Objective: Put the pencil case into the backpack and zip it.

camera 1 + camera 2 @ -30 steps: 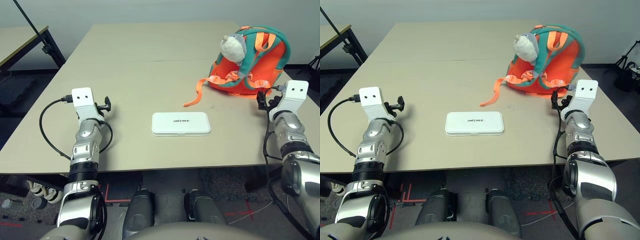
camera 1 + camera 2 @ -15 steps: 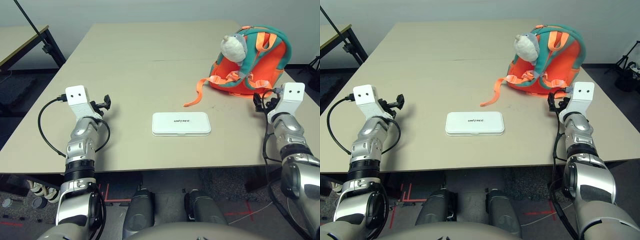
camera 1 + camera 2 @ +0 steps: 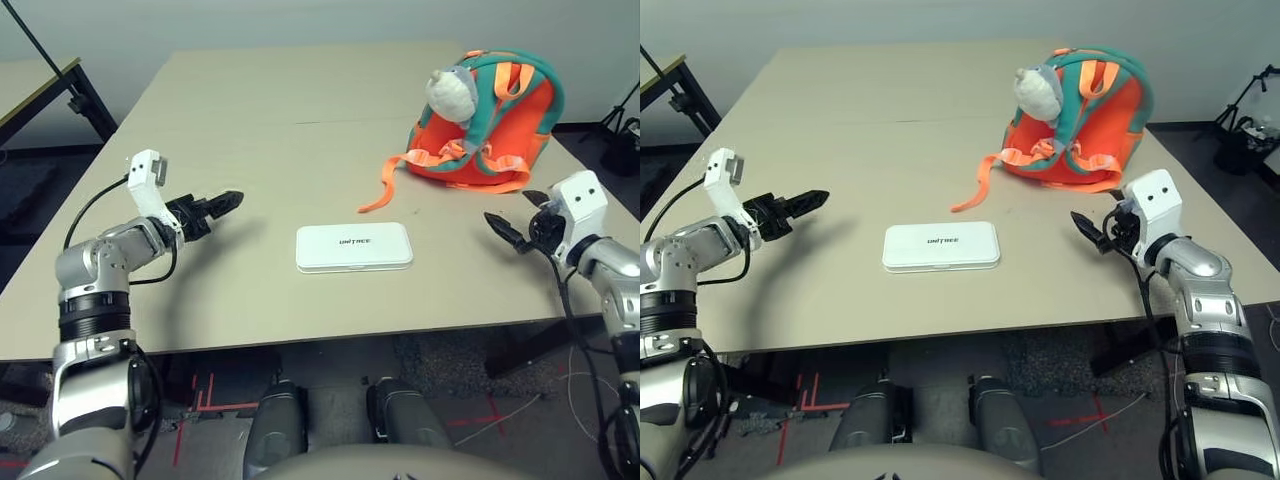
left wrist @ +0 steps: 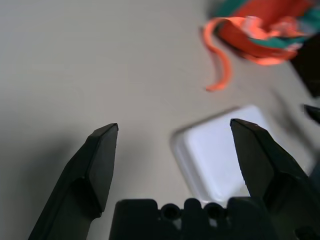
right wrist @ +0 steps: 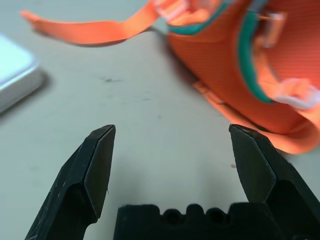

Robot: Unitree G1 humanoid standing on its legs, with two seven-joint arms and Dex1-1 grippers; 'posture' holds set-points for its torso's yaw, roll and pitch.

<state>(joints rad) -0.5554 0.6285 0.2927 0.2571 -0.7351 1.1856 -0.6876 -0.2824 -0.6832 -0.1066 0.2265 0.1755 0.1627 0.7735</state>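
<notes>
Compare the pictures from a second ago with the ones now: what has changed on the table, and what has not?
Both arms swung: the left end effector and right end effector now point inward toward the pencil case, jaws open and empty. Nothing was taken hold of. The pencil case and backpack lie as before; their slight shift in the picture comes from the camera moving.

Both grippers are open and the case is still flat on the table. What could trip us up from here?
The pencil case lies flat on the table, so open fingers may skid it away rather than get under it. The backpack lies slumped with a loose orange strap trailing toward the case; the right gripper could snag it. The plush toy rests on the backpack and may obstruct zipping.
</notes>
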